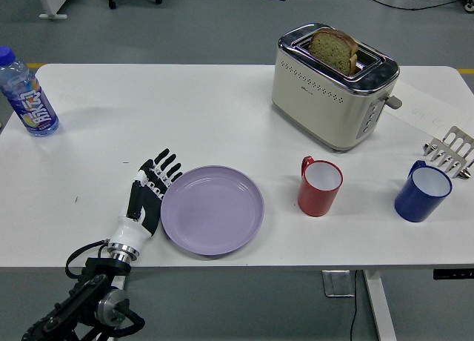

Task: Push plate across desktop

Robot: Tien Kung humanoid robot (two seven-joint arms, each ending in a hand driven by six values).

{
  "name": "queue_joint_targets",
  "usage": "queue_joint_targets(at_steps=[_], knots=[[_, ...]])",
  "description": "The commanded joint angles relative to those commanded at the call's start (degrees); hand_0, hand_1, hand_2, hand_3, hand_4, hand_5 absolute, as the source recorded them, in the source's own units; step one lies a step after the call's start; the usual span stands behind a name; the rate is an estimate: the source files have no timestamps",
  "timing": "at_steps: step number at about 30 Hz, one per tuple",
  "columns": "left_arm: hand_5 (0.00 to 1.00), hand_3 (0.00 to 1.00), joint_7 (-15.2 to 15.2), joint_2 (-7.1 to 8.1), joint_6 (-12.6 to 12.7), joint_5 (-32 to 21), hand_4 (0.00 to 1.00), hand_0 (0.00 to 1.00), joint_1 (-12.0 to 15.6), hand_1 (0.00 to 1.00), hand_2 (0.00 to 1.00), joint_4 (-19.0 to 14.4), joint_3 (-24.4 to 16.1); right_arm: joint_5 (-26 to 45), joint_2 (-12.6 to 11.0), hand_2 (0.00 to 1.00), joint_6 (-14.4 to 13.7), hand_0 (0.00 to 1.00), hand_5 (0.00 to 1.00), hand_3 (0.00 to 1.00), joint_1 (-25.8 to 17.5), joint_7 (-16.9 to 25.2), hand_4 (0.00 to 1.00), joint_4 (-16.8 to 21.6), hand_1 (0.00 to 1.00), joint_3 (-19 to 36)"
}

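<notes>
Head view: left hand (pixel 148 195) pressing plate (pixel 212 210) edge, lower centre.
Fingers lying straight and open, gripping nothing; red mug (pixel 319 186) sitting right of plate.

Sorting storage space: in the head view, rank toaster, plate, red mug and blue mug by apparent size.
1. Toaster and plate: similar, unsure.
2. Red mug and blue mug: look alike, both smaller.
</notes>
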Motion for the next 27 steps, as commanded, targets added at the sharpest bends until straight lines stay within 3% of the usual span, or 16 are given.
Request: queue_joint_targets(at_steps=[18,27], knots=[[0.998,0.879,-0.18,0.0,-0.11,-1.05,0.477,0.873,-1.32,0.891,0.921,0.24,4.41,-0.19,-0.09,0.657,-0.08,0.632,0.322,0.612,-0.45,-0.09,0.17,0.0,0.561,0.12],[0.998,0.88,-0.31,0.0,0.21,-0.48,0.475,0.873,-1.58,0.889,0.92,0.4,2.96,-0.45,-0.05,0.657,-0.07,0.631,0.321,0.612,-0.81,-0.15,0.169,0.0,0.561,0.22]])
